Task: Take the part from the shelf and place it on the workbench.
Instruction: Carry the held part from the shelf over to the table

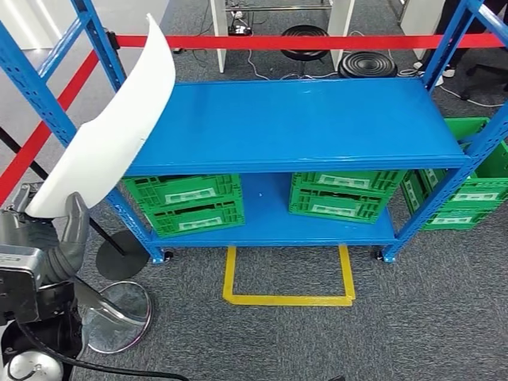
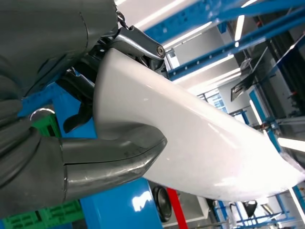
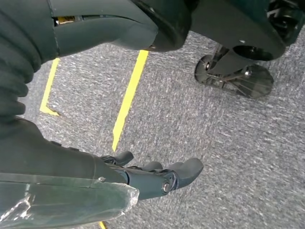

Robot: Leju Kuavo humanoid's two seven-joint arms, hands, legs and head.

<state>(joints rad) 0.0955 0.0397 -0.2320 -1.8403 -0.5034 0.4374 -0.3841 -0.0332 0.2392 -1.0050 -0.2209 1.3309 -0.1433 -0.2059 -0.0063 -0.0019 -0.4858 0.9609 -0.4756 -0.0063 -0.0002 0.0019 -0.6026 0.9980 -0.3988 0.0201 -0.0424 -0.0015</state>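
- Your left robot hand (image 1: 57, 238) grasps the white part (image 1: 113, 135) at its near end, thumb (image 2: 111, 160) under it, fingers (image 2: 138, 43) over the top; the part is off the shelf, tilted up and away at your left.
- Your right robot hand (image 3: 158, 174) hangs released over the carpet (image 3: 223, 143), fingers loosely straight, holding nothing.
- Ahead, the blue shelf (image 1: 299, 127) top board is bare; green crates (image 1: 191, 202) sit on the lower level.
- Step: pick looks done, carry in hand. Next you probably turn to find the surface; mind the long part swinging near the shelf post (image 1: 54, 111).
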